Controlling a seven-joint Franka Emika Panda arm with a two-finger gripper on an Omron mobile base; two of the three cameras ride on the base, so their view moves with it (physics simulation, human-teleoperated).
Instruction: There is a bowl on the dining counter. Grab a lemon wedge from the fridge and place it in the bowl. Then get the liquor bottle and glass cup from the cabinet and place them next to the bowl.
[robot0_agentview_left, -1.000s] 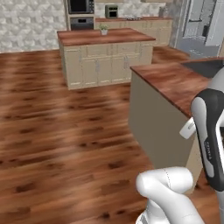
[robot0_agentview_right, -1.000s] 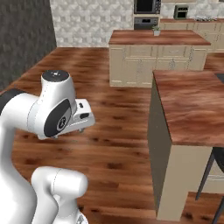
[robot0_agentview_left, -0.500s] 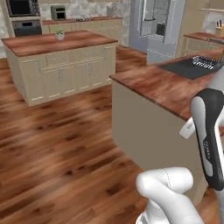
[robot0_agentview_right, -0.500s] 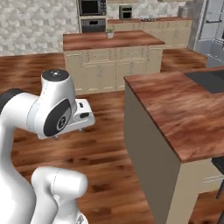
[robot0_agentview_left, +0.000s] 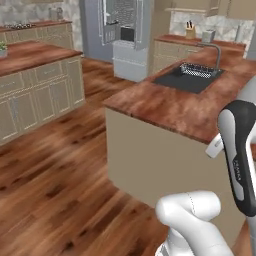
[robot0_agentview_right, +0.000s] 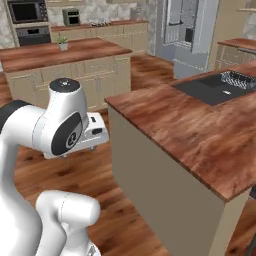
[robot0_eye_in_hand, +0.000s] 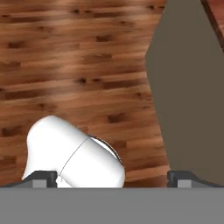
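Across the room stands the fridge, with its doors looking open. Close by is the long table with the black sink. I see no bowl on the part that shows. The gripper is wide open, holds nothing and points down at the floor. If the base drives too close, the arm could bump the table corner.

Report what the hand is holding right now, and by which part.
Nothing is held. The hand is open, its two dark fingertips wide apart, with wood floor, the side of the table and the robot's own body beyond them.
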